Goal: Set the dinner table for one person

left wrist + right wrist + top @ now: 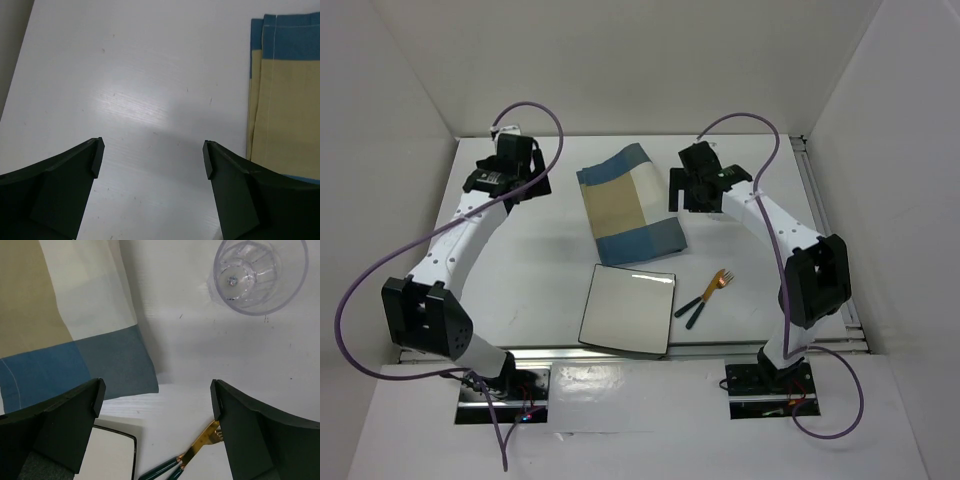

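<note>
The white dinner table [520, 250] carries a blue-and-tan placemat [625, 205], rumpled and partly folded, at the back middle. A square white plate [628, 310] with a dark rim lies near the front. A gold fork and knife with dark green handles [705, 295] lie right of the plate. My left gripper [510, 165] is open and empty over bare table [150, 75], left of the placemat [285, 100]. My right gripper [695, 185] is open and empty above the placemat's right edge [60, 315], with the cutlery [200, 447] and the plate's corner [107, 455] below it.
A clear plastic glass [260, 275] stands on the table [200, 355] beyond my right gripper; I cannot make it out in the top view. White walls enclose the table on the left, back and right.
</note>
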### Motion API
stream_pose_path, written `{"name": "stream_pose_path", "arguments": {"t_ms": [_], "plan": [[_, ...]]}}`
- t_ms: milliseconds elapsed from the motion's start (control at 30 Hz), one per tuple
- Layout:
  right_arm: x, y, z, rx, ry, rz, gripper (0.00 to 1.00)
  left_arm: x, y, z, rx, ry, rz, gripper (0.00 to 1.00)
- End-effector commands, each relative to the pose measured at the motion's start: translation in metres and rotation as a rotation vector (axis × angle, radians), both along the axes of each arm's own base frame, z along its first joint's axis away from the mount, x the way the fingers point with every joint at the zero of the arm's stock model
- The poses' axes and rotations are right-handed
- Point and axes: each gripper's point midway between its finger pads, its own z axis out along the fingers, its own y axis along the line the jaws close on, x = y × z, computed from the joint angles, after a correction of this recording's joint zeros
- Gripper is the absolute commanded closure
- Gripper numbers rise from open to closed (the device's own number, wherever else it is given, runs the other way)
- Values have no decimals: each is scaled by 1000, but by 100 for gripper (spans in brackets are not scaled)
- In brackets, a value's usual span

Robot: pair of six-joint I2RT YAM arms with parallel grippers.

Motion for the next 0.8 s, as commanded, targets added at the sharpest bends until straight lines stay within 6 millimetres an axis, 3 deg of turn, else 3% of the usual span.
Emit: {"name": "stream_pose_path", "arguments": {"t_ms": [0, 67, 167, 267, 400, 500, 600, 667, 767], "plan": [[-3, 4, 25, -6, -51, -17, 0, -7, -5, 18, -50, 8, 21, 0], [0, 3, 40, 12, -105, -25, 0, -3, -11, 16, -59, 38, -6, 0], [-2, 6, 43, 34, -121, -4, 0, -5, -31, 6, -130, 82, -97, 0], [-2, 10, 49, 57, -132, 9, 0, -11, -60, -4, -191, 114, -186, 14], [-6, 10, 55, 68, -138, 15, 0, -25, -91, -45, -253, 234, -225, 16], [-16, 3, 51, 70, -125, -10, 0, -33, -116, -56, -330, 271, -262, 19], [-22, 1, 55, 95, -160, -17, 0, -43, -148, -67, -446, 298, -306, 26], [-27, 1, 56, 120, -165, -25, 2, -54, -172, -77, -539, 328, -335, 36], [-27, 1, 59, 134, -180, -31, 3, -69, -185, -106, -612, 403, -292, 43]]}}
